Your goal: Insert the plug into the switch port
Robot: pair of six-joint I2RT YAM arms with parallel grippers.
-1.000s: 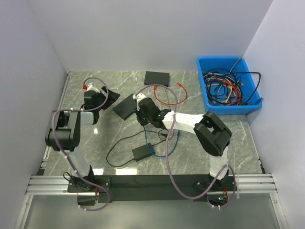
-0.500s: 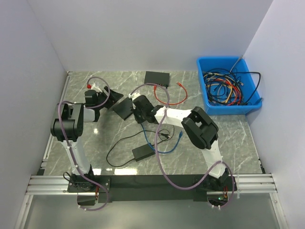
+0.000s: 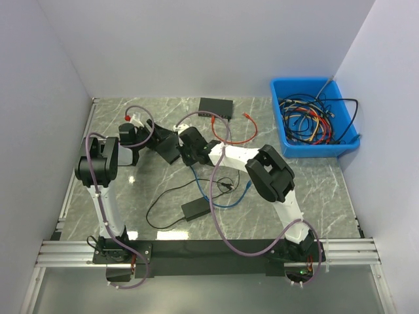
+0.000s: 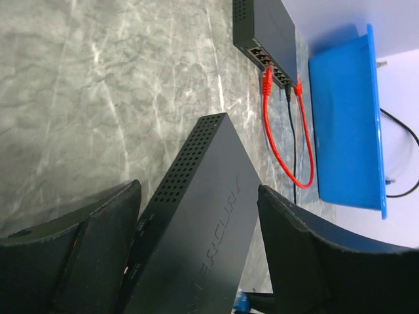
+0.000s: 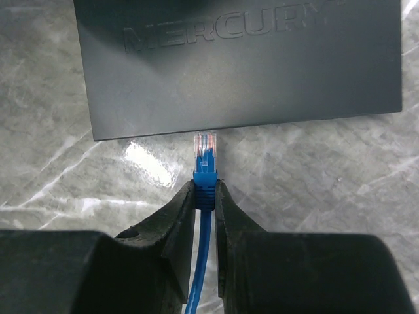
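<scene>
A black Mercury switch (image 3: 169, 148) is held tilted between my left gripper's (image 3: 152, 140) fingers. In the left wrist view the switch (image 4: 203, 229) fills the space between the two pads (image 4: 98, 248), with its vented side facing the camera. My right gripper (image 3: 186, 150) is shut on a blue plug (image 5: 205, 171) at its boot. The clear plug tip points at the near edge of the switch (image 5: 242, 59) and stops just short of it. The ports are hidden from the right wrist view. The blue cable (image 3: 243, 190) trails back over the table.
A second black switch (image 3: 216, 106) lies at the back with a red cable (image 3: 232, 139) plugged in; both show in the left wrist view (image 4: 262, 33). A blue bin (image 3: 314, 149) of cables stands at the back right. A black power adapter (image 3: 194, 209) with its lead lies near the front.
My right gripper has moved left and back with the blue plug, up to the switch. My left gripper has come down and right onto the switch.
</scene>
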